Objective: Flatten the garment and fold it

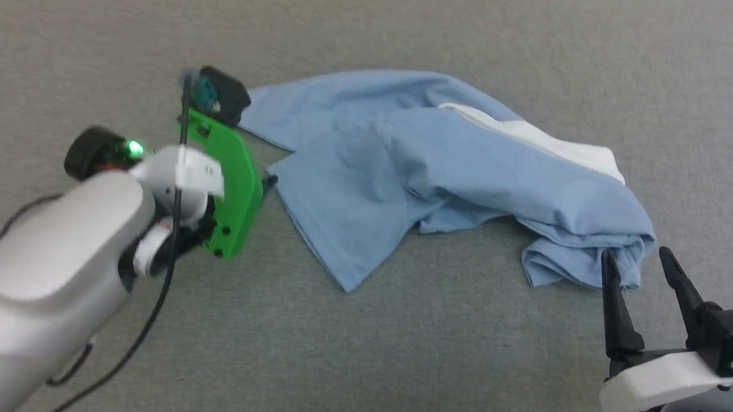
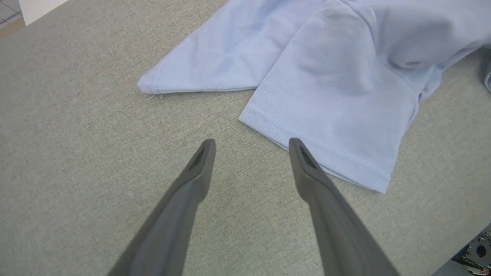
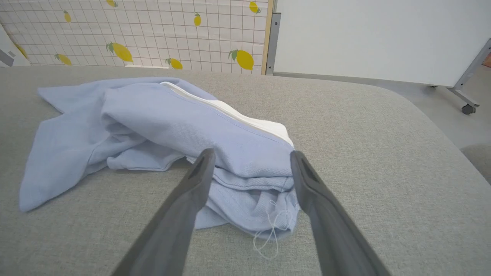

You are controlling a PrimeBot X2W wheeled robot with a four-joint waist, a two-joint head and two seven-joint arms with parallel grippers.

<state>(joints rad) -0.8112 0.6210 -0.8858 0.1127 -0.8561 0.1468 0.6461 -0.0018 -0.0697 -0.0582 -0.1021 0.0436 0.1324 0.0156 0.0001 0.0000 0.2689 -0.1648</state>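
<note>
Both gaping wide and empty, left pincer (image 2: pixel 251 143) and right pincer (image 3: pixel 252 153) flank the crumpled garment (image 1: pixel 449 167) at centre frame on grey upholstery (image 1: pixel 392 367); light, limp cloth, it seems best pinched at sleeve hem and bunched corner.

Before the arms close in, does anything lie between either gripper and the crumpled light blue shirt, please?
Nothing visible: the left gripper hovers at a sleeve hem of the light blue soft-fabric shirt, the right gripper at its bunched end.
</note>
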